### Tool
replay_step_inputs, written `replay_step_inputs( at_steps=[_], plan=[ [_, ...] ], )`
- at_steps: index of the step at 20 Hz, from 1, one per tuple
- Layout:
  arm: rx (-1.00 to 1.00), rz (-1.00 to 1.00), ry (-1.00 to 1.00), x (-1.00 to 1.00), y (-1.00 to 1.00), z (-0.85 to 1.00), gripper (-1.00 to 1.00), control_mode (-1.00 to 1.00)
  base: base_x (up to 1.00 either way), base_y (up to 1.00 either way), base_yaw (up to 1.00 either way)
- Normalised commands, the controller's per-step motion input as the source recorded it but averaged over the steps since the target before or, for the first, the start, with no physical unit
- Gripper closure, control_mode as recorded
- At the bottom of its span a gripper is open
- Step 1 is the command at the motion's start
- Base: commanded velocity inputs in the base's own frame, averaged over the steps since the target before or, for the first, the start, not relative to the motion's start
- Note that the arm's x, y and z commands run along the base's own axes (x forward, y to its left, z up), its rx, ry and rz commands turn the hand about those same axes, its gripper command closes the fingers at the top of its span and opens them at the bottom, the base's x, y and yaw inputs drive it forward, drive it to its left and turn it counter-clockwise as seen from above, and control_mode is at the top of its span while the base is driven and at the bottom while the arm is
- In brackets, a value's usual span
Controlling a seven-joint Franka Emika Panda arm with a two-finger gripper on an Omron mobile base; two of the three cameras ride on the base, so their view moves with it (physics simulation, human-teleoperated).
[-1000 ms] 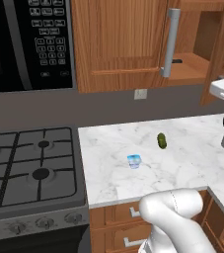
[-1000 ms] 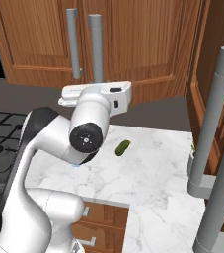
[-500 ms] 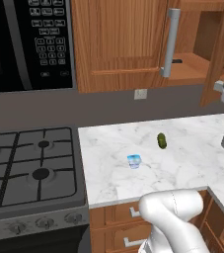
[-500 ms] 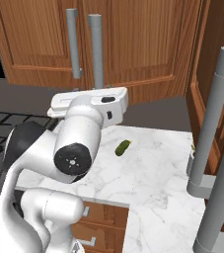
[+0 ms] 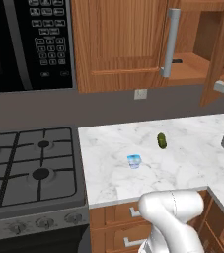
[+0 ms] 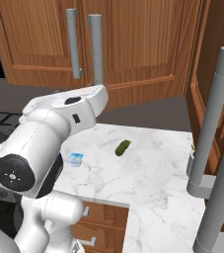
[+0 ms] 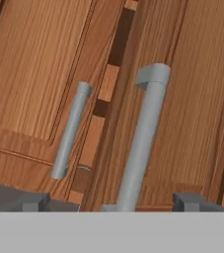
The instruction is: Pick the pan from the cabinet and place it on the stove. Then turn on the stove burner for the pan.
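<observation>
Since a second ago the two-finger gripper (image 7: 111,201) has let go and spread. Its dark fingertips (image 7: 32,201) now stand wide apart at either side of the hand view, clamped on nothing. The white arm (image 6: 44,143) has also swung lower and further across the right base view.

Between the open jaws rises the long grey metal bar handle (image 7: 143,143) of a cupboard door, close in front but not pinched. That fits a release after pulling the door, which is probably why the hand sits so near the wood.

In the left base view the brown wooden wall cabinet (image 5: 118,44) has its right-hand part standing open, with one door (image 5: 222,44) swung out toward the camera. This leaves the bare wooden shelf (image 5: 195,66) reachable from the front.

On that shelf, just behind the nearer door's grey handle, lies a thin dark sliver (image 5: 176,61). It may be the black handle of the small round dark-grey frying pan, but it is too small to be sure, and the round body is hidden.

The dark grey gas cooktop (image 5: 15,192) lies well to the left across the white marble counter (image 5: 192,148). Its wider round black burner cap (image 5: 40,173) is uncovered, so fetching the pan is not yet done.
</observation>
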Motion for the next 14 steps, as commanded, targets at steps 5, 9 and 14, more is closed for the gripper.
replay_step_inputs(
  at_steps=[5, 9, 14],
  plan=[
    [-0.24, -0.25, 0.00, -0.10, 0.67, 0.02, -1.00, -1.00, 0.00, 0.00, 0.00],
    [-0.27, -0.29, 0.06, 0.03, 0.80, 0.00, -1.00, -1.00, 0.00, 0.00, 0.00],
    [-0.26, -0.30, 0.11, 0.23, 0.64, 0.00, -1.00, -1.00, 0.00, 0.00, 0.00]
  ],
)
